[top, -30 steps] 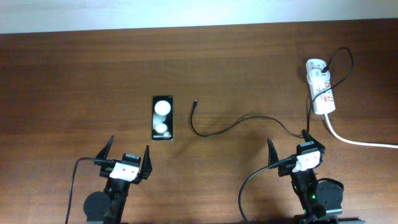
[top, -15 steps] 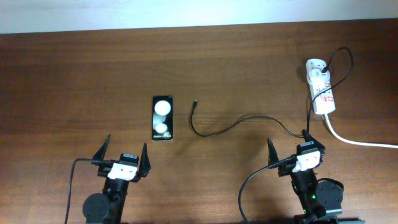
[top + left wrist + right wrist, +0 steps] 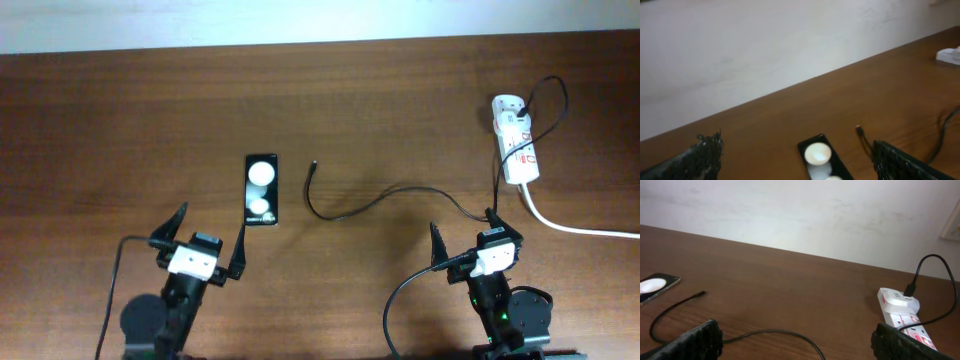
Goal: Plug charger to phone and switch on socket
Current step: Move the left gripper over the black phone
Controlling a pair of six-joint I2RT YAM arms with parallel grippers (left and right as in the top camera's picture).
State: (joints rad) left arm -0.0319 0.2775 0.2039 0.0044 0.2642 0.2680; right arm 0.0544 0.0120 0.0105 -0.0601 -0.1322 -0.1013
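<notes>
The black phone [image 3: 261,190] lies flat left of the table's centre, its glossy screen reflecting two lamps. My left gripper [image 3: 213,220] stands open just in front of it and slightly to its left, touching nothing; the left wrist view has the phone [image 3: 820,159] between the fingers [image 3: 702,156], further out. The charger [image 3: 352,209] snakes from its small tip [image 3: 314,166] beside the phone rightwards to the white socket [image 3: 515,140] at the far right. My right gripper [image 3: 461,222] is open over the cable, well above the table. The socket [image 3: 901,309] and the charger [image 3: 780,331] also show in the right wrist view.
A thick white cord [image 3: 570,225] runs from the socket off the right edge. The robots' black wires [image 3: 112,290] hang by the arm bases at the front edge. A pale wall [image 3: 800,215] rises behind the table's far edge.
My left gripper has moved forward, towards the phone, and turned slightly. The right arm, the phone and the charger have not moved.
</notes>
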